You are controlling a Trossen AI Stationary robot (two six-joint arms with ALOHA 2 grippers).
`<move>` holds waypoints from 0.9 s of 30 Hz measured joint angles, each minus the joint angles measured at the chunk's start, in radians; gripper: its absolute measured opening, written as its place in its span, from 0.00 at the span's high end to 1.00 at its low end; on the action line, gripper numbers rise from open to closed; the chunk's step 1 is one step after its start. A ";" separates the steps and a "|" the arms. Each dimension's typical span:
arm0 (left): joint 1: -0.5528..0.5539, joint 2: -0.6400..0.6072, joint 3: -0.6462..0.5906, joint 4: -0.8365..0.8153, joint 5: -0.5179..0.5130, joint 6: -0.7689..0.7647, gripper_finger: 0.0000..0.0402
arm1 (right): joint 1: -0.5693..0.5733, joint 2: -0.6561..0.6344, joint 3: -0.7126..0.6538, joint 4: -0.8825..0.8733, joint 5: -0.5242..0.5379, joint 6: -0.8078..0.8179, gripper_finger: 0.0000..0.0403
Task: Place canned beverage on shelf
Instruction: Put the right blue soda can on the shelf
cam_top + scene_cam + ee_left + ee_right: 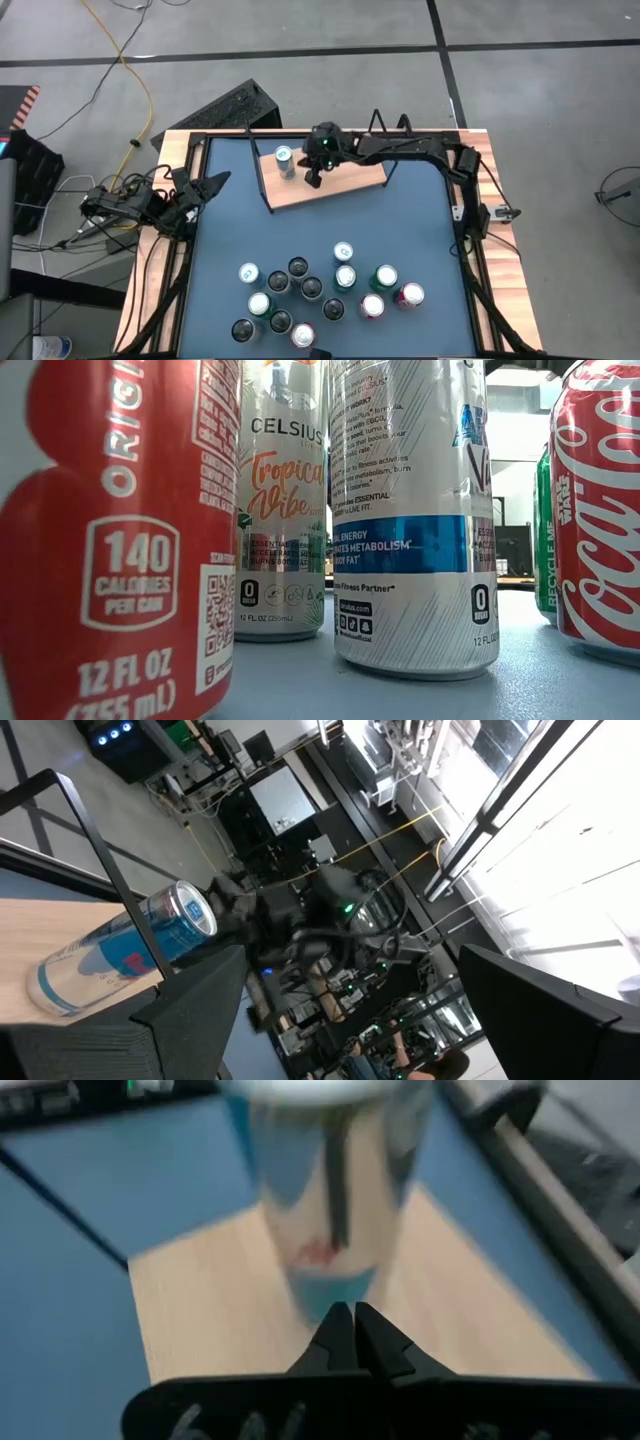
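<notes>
From above, one slim blue-and-silver can stands on the shelf, at its left end. The right tool hovers just beside that can, fingers pressed together and holding nothing; the placing step looks done. The left tool, spread wide, waits off the shelf's left side.

At bench level, only the waiting cans show.

The right wrist view faces the placed can across the shelf board, so the next move likely calls for drawing clear and fetching another.
</notes>
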 joint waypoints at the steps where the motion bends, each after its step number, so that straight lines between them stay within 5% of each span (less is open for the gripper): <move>1: 0.000 0.000 0.000 0.000 0.000 0.000 0.12 | 0.000 0.001 -0.001 -0.001 0.000 0.000 1.00; 14: 0.000 0.000 0.000 -0.001 0.000 0.000 0.12 | -0.009 0.020 0.003 0.089 0.049 0.004 1.00; 27: 0.000 0.000 0.000 -0.001 -0.010 -0.001 0.12 | -0.046 0.060 0.000 0.140 -0.059 0.078 1.00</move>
